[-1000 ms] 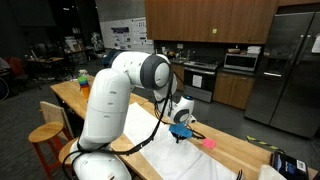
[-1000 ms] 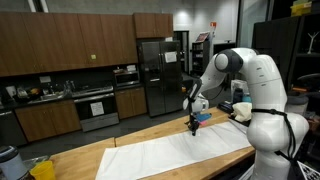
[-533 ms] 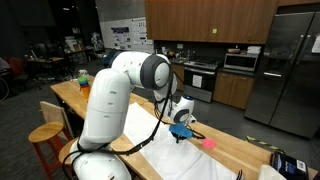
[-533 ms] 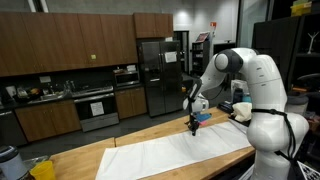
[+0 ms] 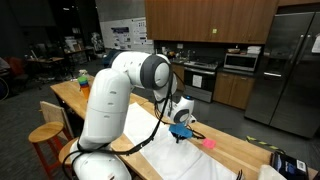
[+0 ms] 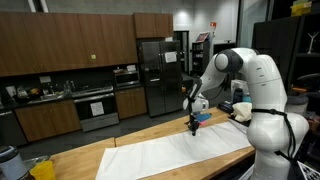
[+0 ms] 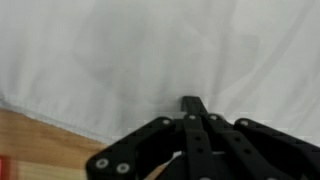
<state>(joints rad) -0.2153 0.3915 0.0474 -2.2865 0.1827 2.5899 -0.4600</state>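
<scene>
In the wrist view the tool (image 7: 190, 104) points down with its two black fingers pressed together at the tips. Nothing shows between them. Right under it lies a white cloth (image 7: 120, 50), which fills most of that view. Its wavy edge runs across the lower left, where the wooden counter (image 7: 40, 150) shows bare. A small red thing (image 7: 4, 166) sits at the very edge of that view, too cut off to name.

In both exterior views the tool (image 5: 180, 137) (image 6: 193, 128) hangs upright over the cloth (image 5: 190, 160) (image 6: 170, 155), which is spread flat along the counter (image 5: 245, 155). The tip is at or just above the fabric, but whether it touches cannot be told. A small pink thing (image 5: 210, 143) lies on the bare wood just beside the cloth, near the tool.

The white arm (image 5: 110, 90) rises from its base at the counter's edge and bends over to the tool. In an exterior view a wooden stool (image 5: 45, 133) stands beside the counter.

Farther back is a kitchen. It has a steel fridge (image 5: 290, 70) and dark wood cabinets (image 5: 205, 18) along the wall, with a microwave (image 5: 240, 60) set below the cabinets.
</scene>
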